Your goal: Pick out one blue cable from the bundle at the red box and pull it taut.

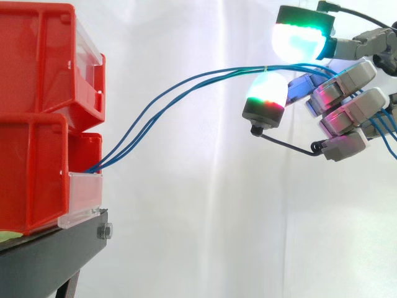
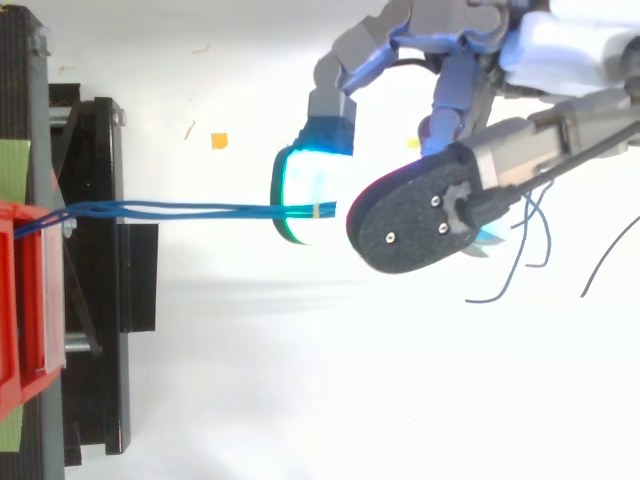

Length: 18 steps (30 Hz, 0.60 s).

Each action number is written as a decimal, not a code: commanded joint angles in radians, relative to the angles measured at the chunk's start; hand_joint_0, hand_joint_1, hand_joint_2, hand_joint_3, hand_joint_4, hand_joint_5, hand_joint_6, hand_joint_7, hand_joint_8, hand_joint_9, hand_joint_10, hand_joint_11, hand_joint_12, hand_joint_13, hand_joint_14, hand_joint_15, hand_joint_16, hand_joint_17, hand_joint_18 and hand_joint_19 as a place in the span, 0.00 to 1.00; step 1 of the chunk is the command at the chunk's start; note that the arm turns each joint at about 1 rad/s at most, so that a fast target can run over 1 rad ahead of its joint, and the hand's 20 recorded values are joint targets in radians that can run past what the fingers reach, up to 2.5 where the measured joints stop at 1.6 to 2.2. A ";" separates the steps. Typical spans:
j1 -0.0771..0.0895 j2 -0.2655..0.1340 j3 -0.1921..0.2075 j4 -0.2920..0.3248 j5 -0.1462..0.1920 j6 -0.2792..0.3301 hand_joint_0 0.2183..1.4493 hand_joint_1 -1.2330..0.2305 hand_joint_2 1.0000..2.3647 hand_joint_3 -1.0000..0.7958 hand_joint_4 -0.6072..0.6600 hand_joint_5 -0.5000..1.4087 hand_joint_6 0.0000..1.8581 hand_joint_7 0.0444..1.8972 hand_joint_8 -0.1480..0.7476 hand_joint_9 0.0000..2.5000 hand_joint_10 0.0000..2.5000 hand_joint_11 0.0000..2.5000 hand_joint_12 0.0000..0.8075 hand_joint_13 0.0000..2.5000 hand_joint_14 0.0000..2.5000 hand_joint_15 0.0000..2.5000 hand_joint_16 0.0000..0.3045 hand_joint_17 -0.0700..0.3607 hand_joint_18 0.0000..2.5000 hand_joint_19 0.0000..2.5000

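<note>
A lab rig: red bins (image 1: pixel 37 74) on black stand (image 1: pixel 43 261), white curtain (image 1: pixel 198 236) behind.

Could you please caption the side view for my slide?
Robot hand holds the slack blue cables running from the lower red bin.

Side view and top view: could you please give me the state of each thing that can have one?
Cables: bunched together, arching up from the lower bin to the hand, not taut.
Hand: fingers curled round the cables, whose loose ends hang past it.
Upper bin: stacked on the lower bin.
</note>
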<state>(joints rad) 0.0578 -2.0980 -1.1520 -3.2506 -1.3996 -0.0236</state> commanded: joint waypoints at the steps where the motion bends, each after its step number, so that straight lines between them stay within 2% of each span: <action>1: 0.007 0.000 0.000 0.017 0.013 -0.001 0.35 0.39 0.01 0.37 0.56 0.17 0.46 0.43 0.48 0.57 0.01 0.58 0.52 0.55 0.01 0.47 0.19 0.47 0.43 0.41; 13: 0.031 -0.002 -0.006 0.028 0.042 -0.006 0.35 0.35 0.02 0.49 0.53 0.17 0.49 0.43 0.49 0.57 0.01 0.60 0.51 0.54 0.01 0.46 0.19 0.47 0.42 0.41; 14: 0.039 -0.004 -0.014 0.034 0.051 -0.004 0.35 0.35 0.02 0.49 0.54 0.17 0.49 0.43 0.49 0.57 0.01 0.60 0.52 0.54 0.01 0.46 0.19 0.47 0.42 0.41; 16: 0.043 -0.008 -0.032 0.049 0.060 0.001 0.35 0.35 0.02 0.48 0.55 0.17 0.49 0.42 0.50 0.58 0.01 0.61 0.52 0.54 0.01 0.46 0.19 0.47 0.42 0.41; 17: 0.047 -0.008 -0.054 0.064 0.062 0.004 0.34 0.36 0.02 0.46 0.56 0.17 0.49 0.42 0.50 0.58 0.01 0.60 0.52 0.54 0.01 0.46 0.19 0.47 0.42 0.41; 18: 0.048 -0.008 -0.066 0.074 0.062 0.007 0.34 0.38 0.01 0.39 0.56 0.17 0.49 0.43 0.49 0.59 0.01 0.60 0.52 0.54 0.01 0.46 0.19 0.46 0.42 0.41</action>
<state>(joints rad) 0.0988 -2.1042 -1.1852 -3.2014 -1.3443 -0.0234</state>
